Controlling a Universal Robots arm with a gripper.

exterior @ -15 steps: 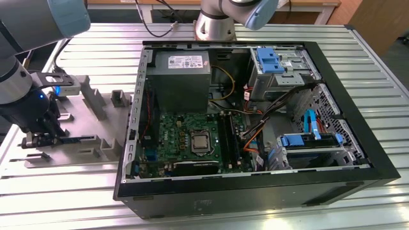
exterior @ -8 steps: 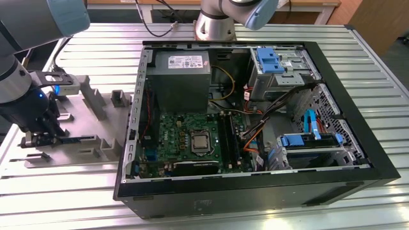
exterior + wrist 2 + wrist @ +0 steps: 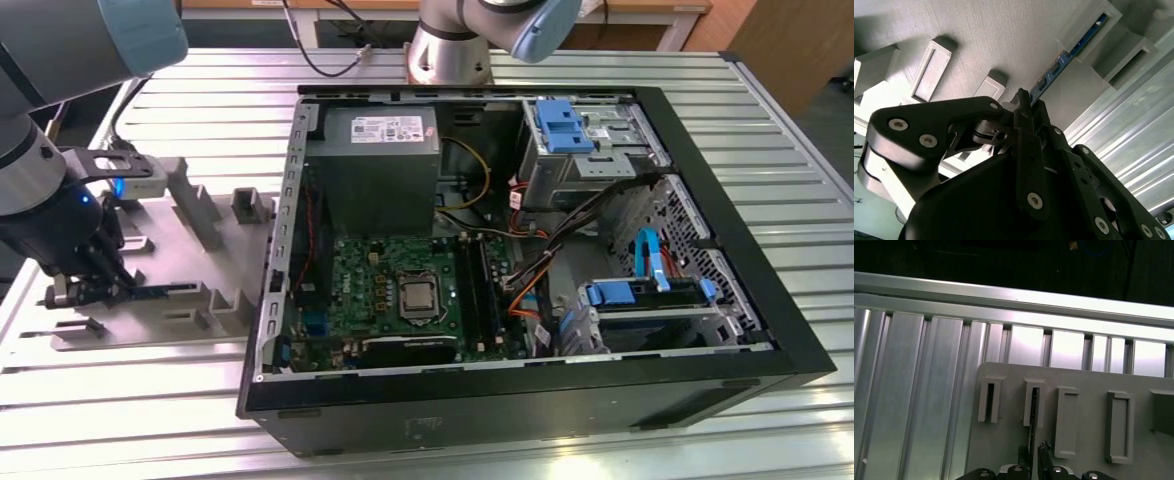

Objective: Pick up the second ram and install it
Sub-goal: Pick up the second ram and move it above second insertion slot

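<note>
Where the grey holder [image 3: 174,325] lies on the tabletop [image 3: 134,400], at the exterior view's left, the second ram [image 3: 1054,70] stands on its edge in the slots. The pincer [image 3: 1033,460] sits astride one end of the stick; if it clamps already, I cannot tell. Raised blocks of the holder flank the stick. The open computer case [image 3: 747,330] stands just beside.

The hand [image 3: 1023,100] hides one end of the second ram [image 3: 1053,71].
</note>
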